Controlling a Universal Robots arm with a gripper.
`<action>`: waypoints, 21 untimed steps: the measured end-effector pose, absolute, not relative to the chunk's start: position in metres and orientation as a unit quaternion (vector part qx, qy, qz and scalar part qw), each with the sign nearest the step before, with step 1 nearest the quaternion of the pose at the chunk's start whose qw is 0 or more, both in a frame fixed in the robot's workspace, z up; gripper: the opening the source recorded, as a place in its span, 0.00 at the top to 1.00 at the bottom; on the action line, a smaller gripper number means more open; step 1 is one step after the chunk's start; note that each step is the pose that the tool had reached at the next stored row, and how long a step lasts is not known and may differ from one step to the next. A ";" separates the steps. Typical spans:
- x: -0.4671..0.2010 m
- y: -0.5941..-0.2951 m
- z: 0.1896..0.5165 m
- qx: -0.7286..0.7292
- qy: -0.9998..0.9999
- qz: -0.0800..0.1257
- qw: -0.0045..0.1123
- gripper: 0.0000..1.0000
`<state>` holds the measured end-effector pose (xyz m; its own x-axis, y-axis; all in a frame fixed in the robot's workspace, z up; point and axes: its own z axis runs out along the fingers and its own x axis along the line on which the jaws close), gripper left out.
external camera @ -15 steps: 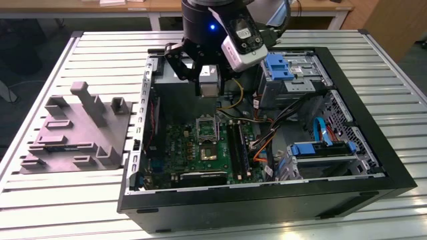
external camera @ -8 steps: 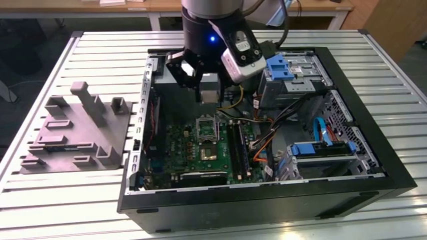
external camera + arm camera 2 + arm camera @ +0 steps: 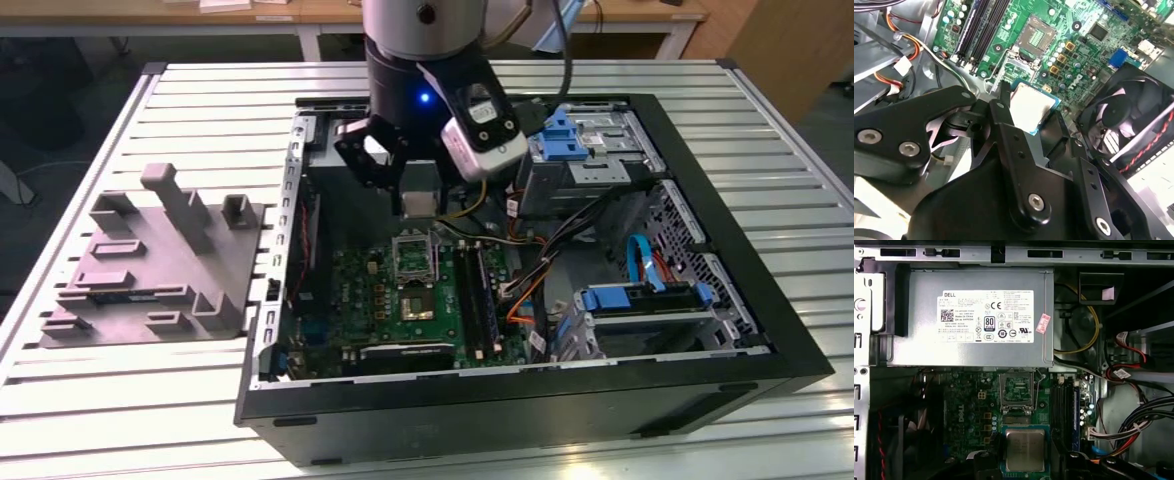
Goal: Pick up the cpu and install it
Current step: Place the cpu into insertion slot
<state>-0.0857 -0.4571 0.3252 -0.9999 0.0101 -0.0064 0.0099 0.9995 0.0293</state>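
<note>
The tool (image 3: 415,192) is clamped on the cpu (image 3: 418,205) over the motherboard (image 3: 387,310) in the open case (image 3: 534,400). The case sits on a slatted metal surface (image 3: 200,90), grey fixture (image 3: 154,265) at its nine o'clock, wooden desk (image 3: 267,12) at twelve.

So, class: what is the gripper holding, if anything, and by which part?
The gripper holds the cpu, pinched by two opposite edges, over the motherboard.
</note>
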 end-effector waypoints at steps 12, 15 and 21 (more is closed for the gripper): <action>-0.086 -0.457 0.315 0.000 1.000 0.015 0.003 0.53; -0.086 -0.457 0.309 -0.021 1.000 0.015 0.003 0.53; -0.086 -0.466 0.299 -0.017 1.000 0.015 0.003 0.53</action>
<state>-0.0857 -0.4665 0.2985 -0.9994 -0.0333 -0.0070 -0.0335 0.9990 0.0296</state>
